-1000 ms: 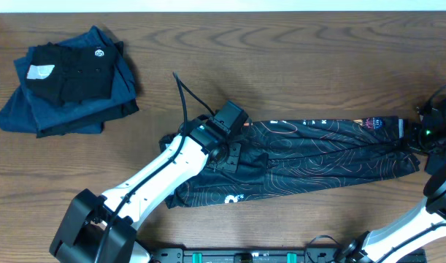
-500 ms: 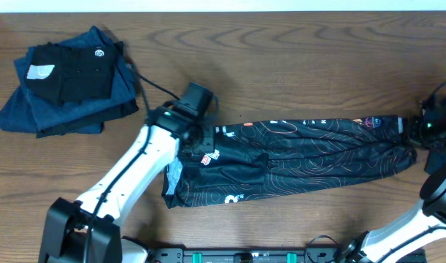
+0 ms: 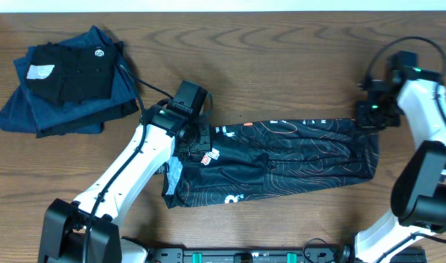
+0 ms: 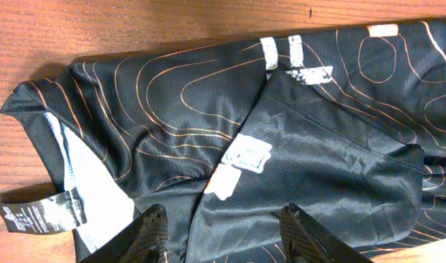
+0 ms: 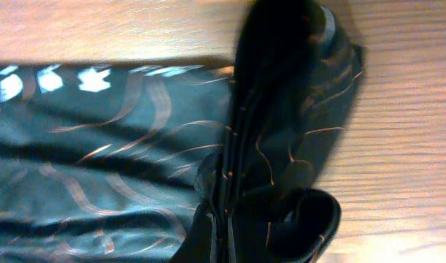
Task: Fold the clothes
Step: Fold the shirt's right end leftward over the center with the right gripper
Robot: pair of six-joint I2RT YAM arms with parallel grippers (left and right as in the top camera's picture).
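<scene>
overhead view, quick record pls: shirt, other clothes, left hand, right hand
T-shirt: black with orange contour lines, lying as a long strip across the table
pile: dark blue and black garments, stacked at the far left
left hand: open, over the shirt's left end
right hand: at the shirt's right end, cloth bunched in it, seemingly shut

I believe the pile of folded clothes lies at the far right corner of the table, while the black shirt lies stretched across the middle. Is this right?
Not quite. The pile of folded clothes lies at the far left corner of the table, not the right, as the overhead view shows. The black shirt does lie stretched across the middle.
</scene>
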